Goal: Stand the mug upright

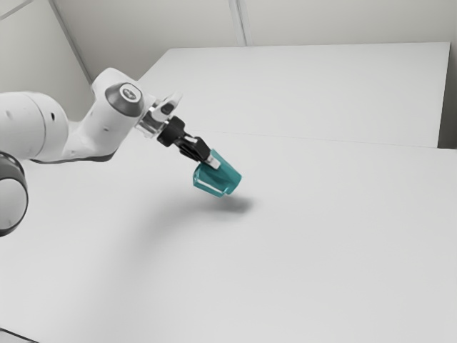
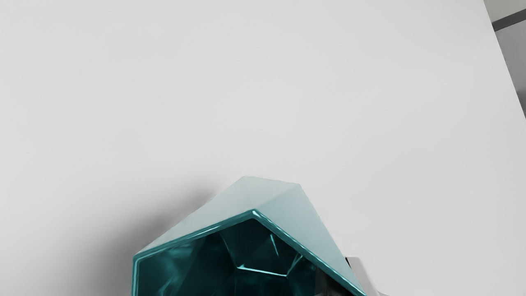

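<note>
Tilted mug [image 1: 226,174] held above table [image 1: 321,236], well inside its edge [image 2: 503,61]

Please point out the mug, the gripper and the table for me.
Mug [image 1: 226,174]: exterior view, on its side wall.
Gripper [image 1: 212,161]: exterior view, at its fingertips.
Table [image 2: 254,90]: wrist view, on a bare part of its top.

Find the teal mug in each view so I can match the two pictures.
Exterior view: the mug is near the middle, tilted, at the tips of the gripper.
Wrist view: the mug is at the gripper's fingers, its open mouth toward the camera.
Shared landmark: the mug's soft shadow on the white table.
</note>
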`<state>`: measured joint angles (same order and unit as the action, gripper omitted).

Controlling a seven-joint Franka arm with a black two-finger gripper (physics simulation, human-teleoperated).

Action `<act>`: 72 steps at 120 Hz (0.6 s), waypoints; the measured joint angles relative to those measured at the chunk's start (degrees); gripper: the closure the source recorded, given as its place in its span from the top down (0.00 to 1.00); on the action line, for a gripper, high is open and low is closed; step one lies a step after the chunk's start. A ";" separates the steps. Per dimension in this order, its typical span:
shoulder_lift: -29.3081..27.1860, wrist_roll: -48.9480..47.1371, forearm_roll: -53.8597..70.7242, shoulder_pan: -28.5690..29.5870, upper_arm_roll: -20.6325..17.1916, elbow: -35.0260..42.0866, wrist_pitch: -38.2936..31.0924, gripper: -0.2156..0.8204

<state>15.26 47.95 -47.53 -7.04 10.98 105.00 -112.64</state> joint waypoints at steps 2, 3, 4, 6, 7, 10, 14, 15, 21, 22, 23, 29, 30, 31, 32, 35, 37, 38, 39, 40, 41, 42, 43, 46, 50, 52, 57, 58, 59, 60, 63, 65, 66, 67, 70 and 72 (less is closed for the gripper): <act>-0.10 -0.49 1.32 0.00 0.00 -0.31 0.24 0.04; -0.14 -0.73 1.93 0.00 0.00 -0.44 0.36 0.04; -0.17 -0.97 2.51 0.00 0.00 -0.55 0.47 0.04; -0.22 -1.45 3.61 0.00 0.00 -0.71 0.68 0.04; -0.24 -1.68 4.12 0.00 0.00 -0.78 0.78 0.04; -0.34 -2.41 5.77 0.00 0.01 -0.93 1.05 0.04; -0.51 -3.46 8.11 -0.02 0.01 -1.14 1.38 0.04; -0.54 -3.73 8.72 -0.02 0.00 -1.18 1.45 0.04; -0.65 -5.44 12.37 -0.01 0.00 -1.66 2.01 0.04; -0.66 -5.73 12.95 -0.01 0.00 -1.76 2.11 0.04; -0.66 -6.02 13.54 -0.01 0.00 -1.87 2.22 0.04; -0.70 -7.83 17.09 -0.03 0.00 -2.38 2.86 0.04; -0.70 -8.13 17.63 -0.03 0.00 -2.43 2.95 0.04; -0.70 -8.42 18.15 -0.04 0.00 -2.48 3.04 0.04; -0.70 -8.71 18.65 -0.05 0.00 -2.52 3.13 0.04; -0.71 -9.55 20.02 -0.03 -0.01 -2.61 3.37 0.04; -0.71 -10.11 20.93 -0.02 -0.04 -2.66 3.51 0.04; -0.71 -10.39 21.41 -0.02 -0.06 -2.71 3.58 0.04; -0.71 -10.67 21.85 -0.02 -0.08 -2.76 3.64 0.04; -0.71 -10.95 22.31 -0.02 -0.09 -2.82 3.71 0.04; -0.71 -11.24 22.80 -0.02 -0.10 -2.87 3.78 0.04; -0.71 -11.53 23.28 -0.03 -0.12 -2.92 3.85 0.04; -0.71 -11.82 23.74 -0.03 -0.14 -2.96 3.92 0.04; -0.72 -12.67 25.07 0.00 -0.36 -3.07 4.11 0.04; -0.72 -13.82 26.91 -0.04 -0.69 -3.17 4.33 0.04; -0.73 -14.41 27.81 -0.07 -0.81 -3.20 4.42 0.04; -0.84 -15.85 29.90 -0.06 -1.16 -3.25 4.63 0.04; -0.86 -16.14 30.27 -0.06 -1.23 -3.25 4.66 0.04; -0.89 -16.42 30.64 -0.06 -1.30 -3.26 4.70 0.04; -0.91 -16.70 31.01 -0.06 -1.37 -3.26 4.73 0.04; -0.97 -17.55 32.18 -0.06 -1.54 -3.27 4.82 0.04; -1.02 -18.12 32.93 -0.08 -1.62 -3.27 4.87 0.04; -1.05 -18.40 33.29 -0.09 -1.65 -3.28 4.89 0.04; -1.07 -18.68 33.63 -0.09 -1.68 -3.28 4.91 0.04; -1.12 -19.50 34.62 -0.06 -1.86 -3.28 4.93 0.04; -1.15 -20.05 35.25 -0.06 -2.00 -3.26 4.92 0.04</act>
<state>14.11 27.90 -12.28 -7.10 8.99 101.74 -107.72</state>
